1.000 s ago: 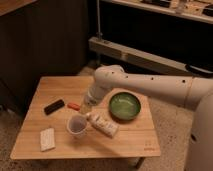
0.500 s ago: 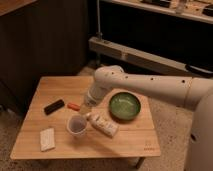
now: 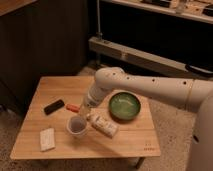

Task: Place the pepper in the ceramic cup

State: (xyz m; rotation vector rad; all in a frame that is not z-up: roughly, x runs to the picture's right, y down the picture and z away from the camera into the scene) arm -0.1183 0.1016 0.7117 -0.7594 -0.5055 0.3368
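My end effector (image 3: 86,106), whether clenched or released I cannot tell, still hangs over the middle of the wooden tabletop (image 3: 125,145) beside the small orange-red pepper (image 3: 72,107), whether grasping it or not I cannot tell either, and the pale round ceramic cup (image 3: 76,125) waits.

- Arm (image 3: 145,89): a slight displacement towards the front can be detected against the two earlier pictures. The elbow and forearm keep nearly the same line over the counter (image 3: 60,86).
- Hand (image 3: 86,106): position slightly changed. It hangs well above the counter, just beside the end of the pepper (image 3: 72,107) that faces the green bowl (image 3: 125,106). It touches the pepper, but whether it grips it cannot be determined.
- Pepper: slight shift with the hand. It is slightly moved from one second ago.
- Ceramic cup (image 3: 76,125): no shift. It stands upright near the pepper, on the front side, as before.
- Result: a slight change of place registered for the pepper only.
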